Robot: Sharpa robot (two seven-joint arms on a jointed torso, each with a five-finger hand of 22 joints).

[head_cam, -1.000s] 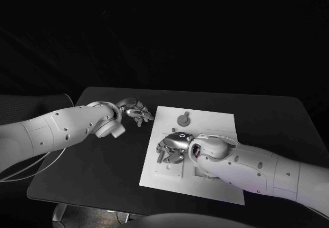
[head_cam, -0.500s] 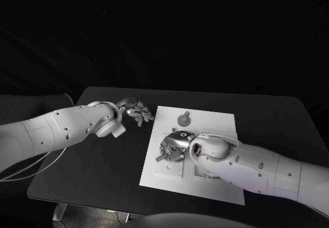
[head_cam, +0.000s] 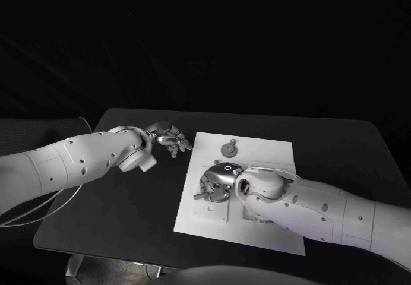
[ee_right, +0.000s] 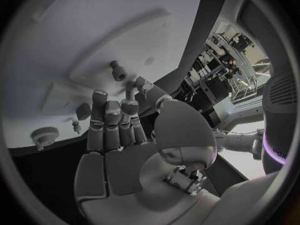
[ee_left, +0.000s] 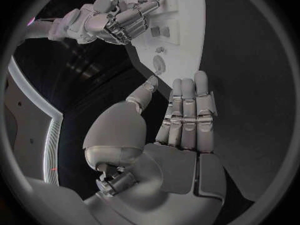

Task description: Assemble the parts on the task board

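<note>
Head view: dim overall, with the upper half of the frame black, the worktop (head_cam: 128, 196) barely separated from its surroundings, and the white task board (head_cam: 257, 234) and arm shells the brightest surfaces, a soft shadow lying beneath the right hand (head_cam: 216, 183) at centre frame. Wrist views: circular fisheye fields in a dark surround, with straight board edges bowed into curves and detail smeared toward the rim; small highlights glint on the metal of the left hand (ee_left: 181, 120). In the right wrist view a bright area at the right of the circle is washed out.
</note>
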